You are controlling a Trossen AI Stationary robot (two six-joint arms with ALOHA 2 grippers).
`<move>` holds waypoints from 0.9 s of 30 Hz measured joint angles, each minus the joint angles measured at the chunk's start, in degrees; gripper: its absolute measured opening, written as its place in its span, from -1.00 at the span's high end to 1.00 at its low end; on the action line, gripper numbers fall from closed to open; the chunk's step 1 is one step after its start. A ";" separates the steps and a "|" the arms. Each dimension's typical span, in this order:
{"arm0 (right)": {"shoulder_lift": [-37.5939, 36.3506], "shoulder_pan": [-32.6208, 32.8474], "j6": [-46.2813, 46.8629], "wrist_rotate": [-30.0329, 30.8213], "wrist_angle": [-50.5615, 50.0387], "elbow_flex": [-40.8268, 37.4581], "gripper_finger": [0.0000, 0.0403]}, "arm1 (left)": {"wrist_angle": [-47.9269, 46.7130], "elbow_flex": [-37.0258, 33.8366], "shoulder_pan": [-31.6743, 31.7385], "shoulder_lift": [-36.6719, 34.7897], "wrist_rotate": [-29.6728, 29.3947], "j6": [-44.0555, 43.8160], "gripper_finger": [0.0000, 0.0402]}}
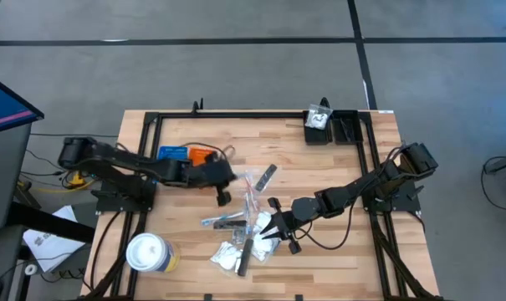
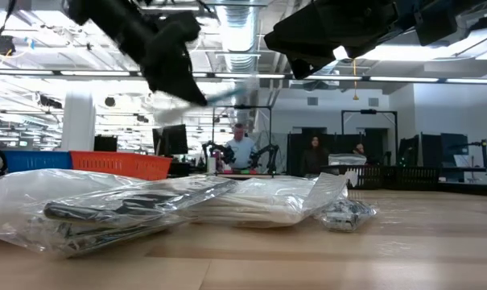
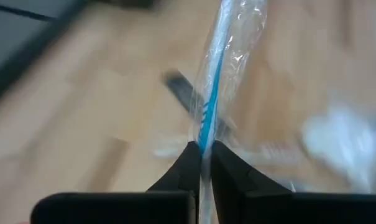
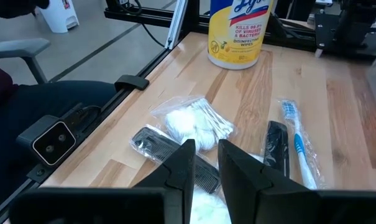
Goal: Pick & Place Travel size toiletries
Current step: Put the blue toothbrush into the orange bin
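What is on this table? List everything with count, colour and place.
clear packets: many, white contents, piled at table centre
dark combs: several, in the pile
wrapped toothbrushes: two, blue, one in the left gripper, one on the table
wipes canister: one, white and yellow, near left corner
trays: two, blue and orange, left side
black bins: two, far right corner
left gripper: shut on the toothbrush
right gripper: slightly open, empty, over the pile

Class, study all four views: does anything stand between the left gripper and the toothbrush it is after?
No. The left gripper is shut directly on the blue toothbrush in its clear crinkly wrapper; nothing visible lies between them.
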 joint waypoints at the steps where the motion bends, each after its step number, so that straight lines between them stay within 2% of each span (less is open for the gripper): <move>1: 0.00 0.00 -0.01 0.00 -0.03 0.00 0.68 | -0.82 0.03 0.19 -1.44 -2.43 -2.54 0.95; 6: -0.01 0.00 0.00 0.00 -0.04 0.00 0.68 | -7.24 0.04 1.93 -5.89 -9.77 -11.90 0.95; 11: -0.02 0.00 0.00 0.00 -0.20 0.00 0.68 | -17.13 -0.70 2.97 -5.68 -15.09 -22.05 0.95; 17: -0.02 0.00 0.00 0.00 -0.75 0.00 0.68 | -16.99 -7.52 2.97 -5.21 -18.18 -34.49 0.95; 21: -0.02 0.00 0.02 0.00 -0.81 0.00 0.68 | -16.62 -10.96 2.46 -5.45 -18.77 -37.35 0.95; 27: -0.02 -0.28 0.31 0.00 -0.76 0.00 0.68 | -16.02 -14.37 0.74 -5.49 -23.44 -37.72 0.95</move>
